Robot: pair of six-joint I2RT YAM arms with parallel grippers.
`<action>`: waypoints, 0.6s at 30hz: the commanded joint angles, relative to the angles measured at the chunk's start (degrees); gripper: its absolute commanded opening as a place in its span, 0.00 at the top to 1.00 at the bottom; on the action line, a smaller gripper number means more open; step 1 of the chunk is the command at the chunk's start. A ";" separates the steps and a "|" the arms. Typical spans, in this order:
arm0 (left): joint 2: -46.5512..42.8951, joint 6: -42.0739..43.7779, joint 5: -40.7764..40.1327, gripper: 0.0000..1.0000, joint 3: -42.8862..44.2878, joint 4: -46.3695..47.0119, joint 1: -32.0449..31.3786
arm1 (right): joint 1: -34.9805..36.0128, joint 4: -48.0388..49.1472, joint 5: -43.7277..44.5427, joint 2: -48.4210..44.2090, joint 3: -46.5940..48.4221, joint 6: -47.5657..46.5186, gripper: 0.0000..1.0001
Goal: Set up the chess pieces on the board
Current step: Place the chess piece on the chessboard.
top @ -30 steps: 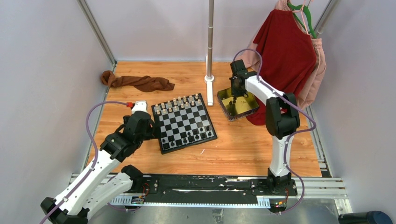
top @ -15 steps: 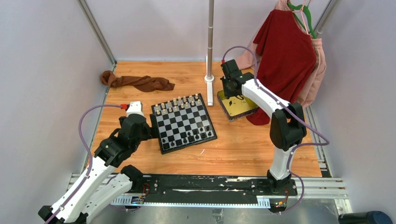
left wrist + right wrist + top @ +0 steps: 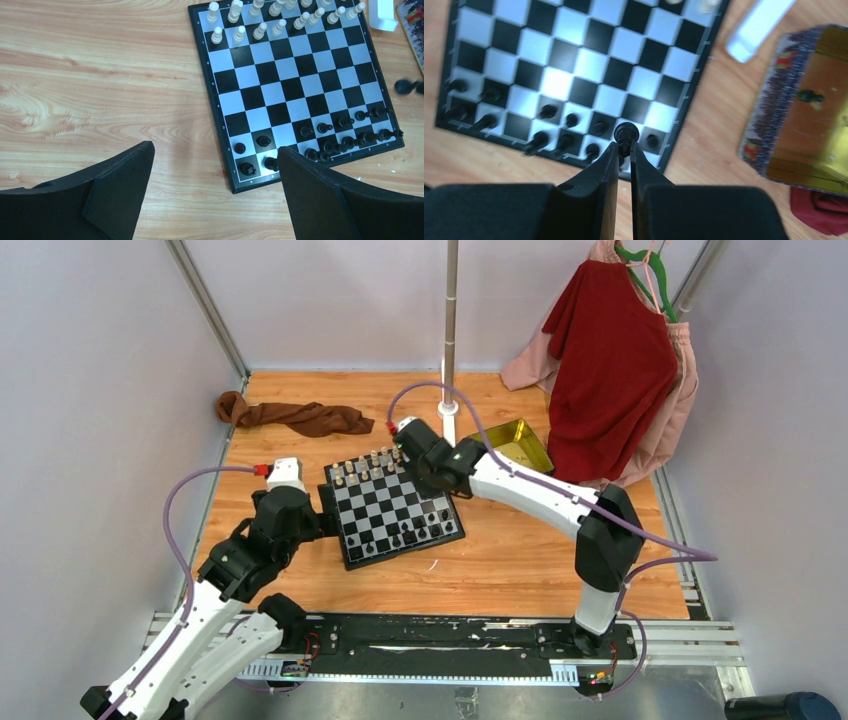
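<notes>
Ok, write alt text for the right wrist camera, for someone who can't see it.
The right pincer is shut on a black chess piece above the checkered board, near its rows of black pieces. A gold tin at right holds one dark piece.

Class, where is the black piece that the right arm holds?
Right wrist view: the black piece is pinched in the right tool, over the board's black rows, toward the gold tin.
</notes>
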 commanded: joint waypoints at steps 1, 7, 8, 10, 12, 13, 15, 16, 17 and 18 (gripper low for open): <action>-1.73 -0.70 -1.64 0.00 -0.77 0.69 -0.37 | 6.36 -1.96 0.10 -0.24 0.04 1.06 1.00; -7.05 -1.85 -5.34 0.00 -0.75 -0.14 -0.38 | 12.42 -2.61 -0.30 2.84 3.42 0.96 1.00; -8.09 -2.14 -6.07 0.00 -0.59 -0.51 -0.38 | 13.13 -2.77 -0.35 3.36 3.95 0.91 1.00; -10.32 -2.77 -8.38 0.01 -0.21 -1.40 -0.38 | 14.41 -2.85 -0.71 4.27 4.79 0.88 1.00; -12.09 -4.04 -11.23 0.01 0.28 -2.70 -0.38 | 15.56 -2.93 -1.10 5.21 5.63 0.88 1.00; -12.73 -4.62 -12.81 0.01 0.66 -3.75 -0.38 | 16.30 -3.11 -1.29 6.00 6.07 0.88 1.00; -13.03 -5.68 -15.31 0.01 1.43 -5.36 -0.38 | 17.31 -3.16 -1.76 7.08 7.00 0.67 1.00; -12.91 -5.91 -16.52 0.02 1.89 -6.07 -0.38 | 17.76 -3.24 -1.82 7.63 7.53 0.46 1.00; -12.76 -5.98 -17.74 0.02 2.37 -6.64 -0.38 | 18.19 -3.36 -1.92 8.12 8.19 0.25 1.00; -12.51 -5.86 -19.11 0.02 2.82 -7.32 -0.38 | 18.54 -3.49 -2.03 8.66 8.64 0.12 1.00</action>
